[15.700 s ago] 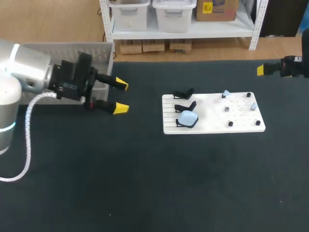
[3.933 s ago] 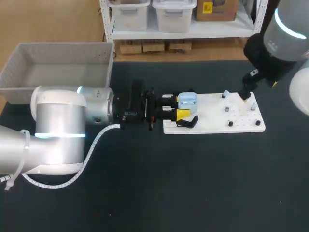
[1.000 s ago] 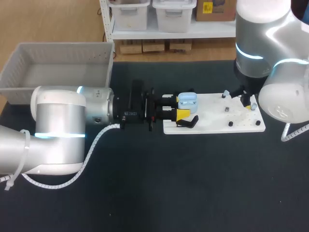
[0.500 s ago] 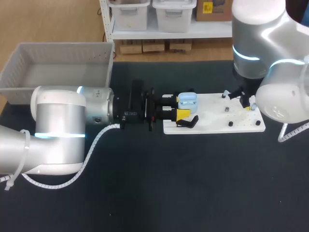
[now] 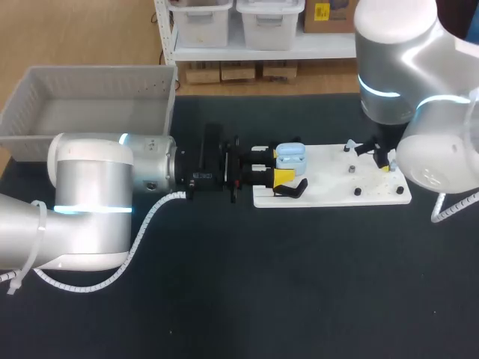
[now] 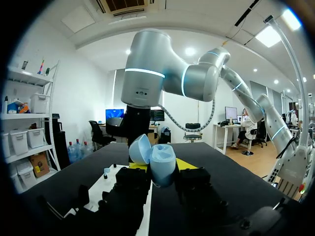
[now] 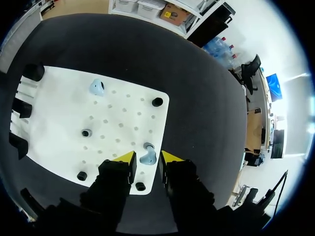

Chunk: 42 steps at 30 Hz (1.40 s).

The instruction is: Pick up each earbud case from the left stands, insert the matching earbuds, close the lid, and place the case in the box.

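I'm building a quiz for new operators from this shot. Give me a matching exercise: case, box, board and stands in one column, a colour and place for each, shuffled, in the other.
1. case
2. box
3. board
4. stands

a. black, on the board's left part
b. grey, far left of the table
c. light blue, lid open, in the left gripper
d. white, under the right gripper

Pairs: 1-c, 2-b, 3-d, 4-a

Left end effector (image 6: 162, 167) clamped, right (image 7: 147, 158) parted
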Available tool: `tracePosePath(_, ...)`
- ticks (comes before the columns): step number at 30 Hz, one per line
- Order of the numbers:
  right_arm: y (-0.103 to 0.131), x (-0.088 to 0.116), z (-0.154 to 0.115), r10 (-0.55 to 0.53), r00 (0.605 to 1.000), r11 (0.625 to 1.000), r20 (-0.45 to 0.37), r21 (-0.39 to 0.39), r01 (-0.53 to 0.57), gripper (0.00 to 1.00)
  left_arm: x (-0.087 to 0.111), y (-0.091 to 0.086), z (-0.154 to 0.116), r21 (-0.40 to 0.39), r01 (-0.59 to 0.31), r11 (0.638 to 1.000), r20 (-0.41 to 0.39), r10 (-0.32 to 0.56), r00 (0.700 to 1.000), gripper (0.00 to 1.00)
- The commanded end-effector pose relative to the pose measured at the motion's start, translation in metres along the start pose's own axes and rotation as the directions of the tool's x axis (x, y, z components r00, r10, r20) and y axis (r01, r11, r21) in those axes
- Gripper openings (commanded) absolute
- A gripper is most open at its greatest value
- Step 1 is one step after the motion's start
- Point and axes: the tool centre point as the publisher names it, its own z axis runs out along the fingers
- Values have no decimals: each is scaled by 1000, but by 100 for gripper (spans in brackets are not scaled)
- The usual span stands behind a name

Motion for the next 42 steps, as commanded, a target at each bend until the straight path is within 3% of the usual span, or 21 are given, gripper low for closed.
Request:
tracePosePath(1,1,0,1,2,1000,1000,7,3,-2,29,1,-1,0,-5,-3,1000,3,3,1000,0)
tracePosePath(6,0,0,1,2,1000,1000,9,6,-2,21,1,-1,0,-5,-3,1000,3,3,1000,0)
tracePosePath(9,-1,0,2,2,1000,1000,8,7,-2,0,1,-1,0,-5,-3,1000,3,3,1000,0)
tracePosePath(17,-2,5,-9,5,1000,1000,19,5,-5,0,1,-1,0,-5,-3,1000,3,3,1000,0)
tracePosePath(26,6,24,-58,6,999,998,31,-70,-4,0,1,-1,0,-5,-3,1000,3,3,1000,0)
tracePosePath(33,28,44,-122,18,999,988,32,-154,-13,0,1,-1,0,-5,-3,1000,3,3,1000,0)
tracePosePath(42,88,54,-185,25,1000,975,-9,-220,-26,0,1,-1,0,-5,-3,1000,3,3,1000,0)
